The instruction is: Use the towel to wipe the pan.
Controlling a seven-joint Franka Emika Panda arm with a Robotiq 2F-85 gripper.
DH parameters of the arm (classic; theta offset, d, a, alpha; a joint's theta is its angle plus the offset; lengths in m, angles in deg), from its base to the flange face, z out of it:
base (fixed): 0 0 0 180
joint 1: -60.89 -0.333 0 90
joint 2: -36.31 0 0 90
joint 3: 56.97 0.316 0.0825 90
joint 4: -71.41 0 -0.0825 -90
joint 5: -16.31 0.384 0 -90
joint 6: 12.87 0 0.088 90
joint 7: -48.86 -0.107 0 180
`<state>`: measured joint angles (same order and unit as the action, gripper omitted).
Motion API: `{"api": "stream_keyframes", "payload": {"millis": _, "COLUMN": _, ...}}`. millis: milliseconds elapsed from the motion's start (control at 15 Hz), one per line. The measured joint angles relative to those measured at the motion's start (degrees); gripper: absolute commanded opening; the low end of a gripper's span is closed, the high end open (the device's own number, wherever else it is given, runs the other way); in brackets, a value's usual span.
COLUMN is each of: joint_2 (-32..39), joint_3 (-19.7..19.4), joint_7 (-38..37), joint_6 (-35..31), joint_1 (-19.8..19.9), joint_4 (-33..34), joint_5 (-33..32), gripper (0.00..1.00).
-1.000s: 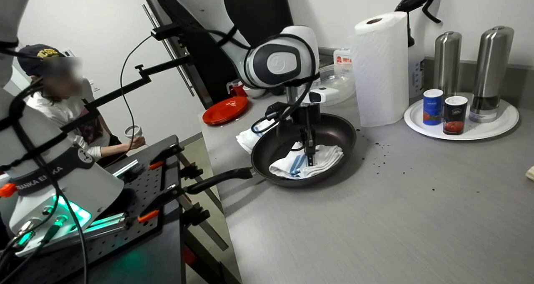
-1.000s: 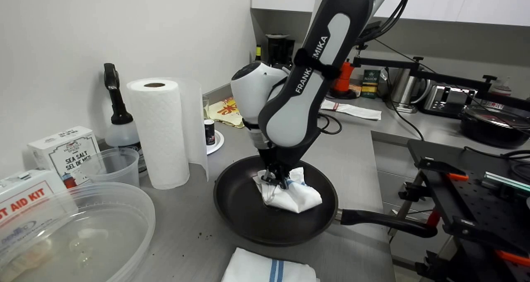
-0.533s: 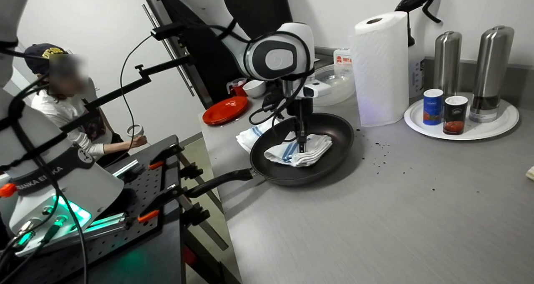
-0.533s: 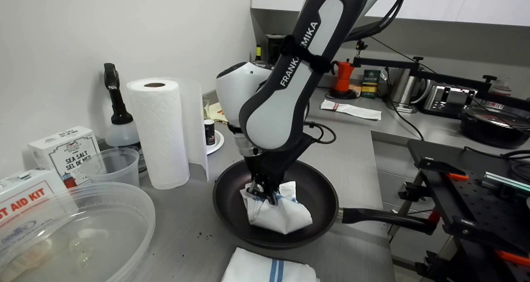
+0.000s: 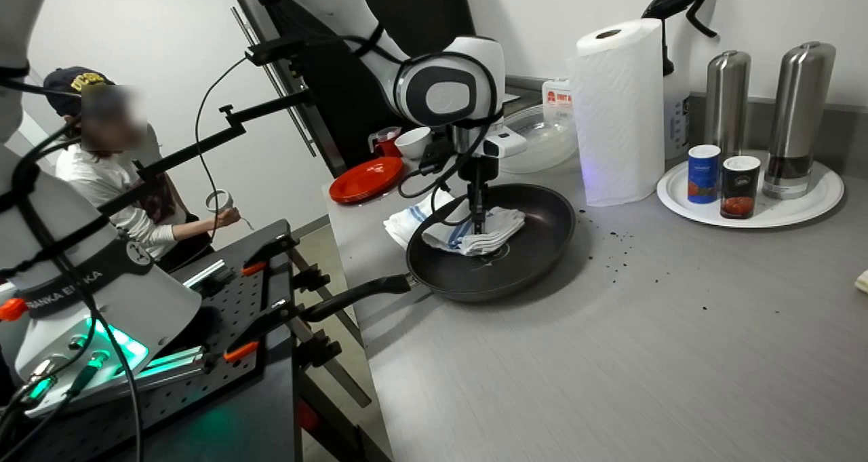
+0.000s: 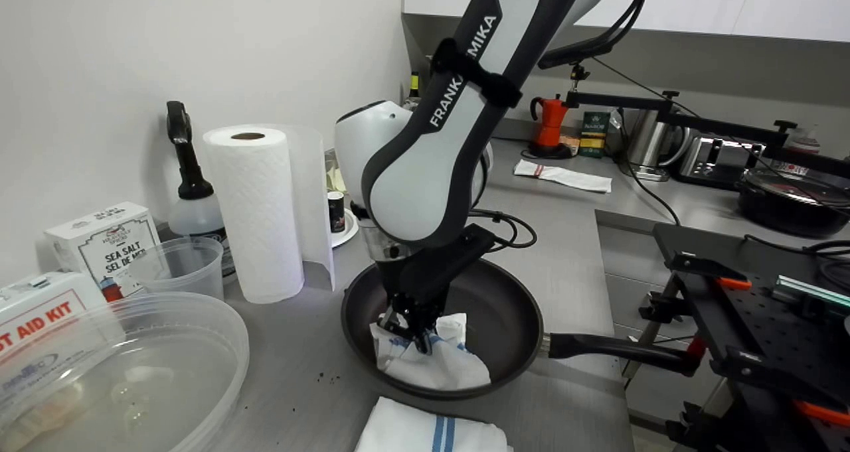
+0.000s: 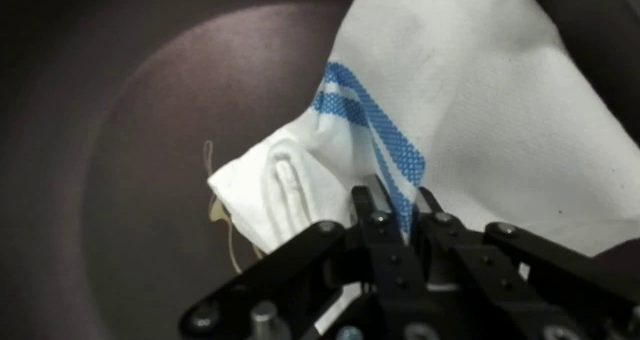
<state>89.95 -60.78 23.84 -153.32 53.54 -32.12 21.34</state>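
The dark frying pan (image 5: 536, 265) sits on the counter with its black handle pointing over the counter's edge; it also shows in an exterior view (image 6: 495, 306) and the wrist view (image 7: 160, 100). A white towel with blue stripes lies bunched inside the pan, in both exterior views (image 5: 498, 231) (image 6: 441, 367) and the wrist view (image 7: 465, 105). My gripper (image 7: 395, 200) is shut on the towel, pinching a striped fold between its fingertips. The gripper is down inside the pan in both exterior views (image 5: 479, 224) (image 6: 410, 338). A yellowish printed marking (image 7: 220, 212) shows on the pan floor beside the towel.
A second folded towel (image 6: 425, 432) lies beside the pan. A paper towel roll (image 5: 618, 116), a clear plastic bowl (image 6: 133, 372) and a white plate (image 5: 807, 201) with shakers stand around. Red plates (image 5: 366, 179) and dark crumbs (image 5: 617, 252) are on the counter.
My gripper has dragged the towel across the pan floor toward the side where the second towel lies. A pale marking on the pan floor is now uncovered. The pan has barely shifted.
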Motion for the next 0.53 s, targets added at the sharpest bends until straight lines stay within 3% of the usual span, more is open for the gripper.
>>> {"api": "stream_keyframes", "payload": {"millis": 533, "joint_2": 0.17, "joint_3": 4.81, "joint_7": 1.42, "joint_6": 0.06, "joint_1": 3.75, "joint_4": 1.24, "joint_5": 6.79, "gripper": 0.02}}
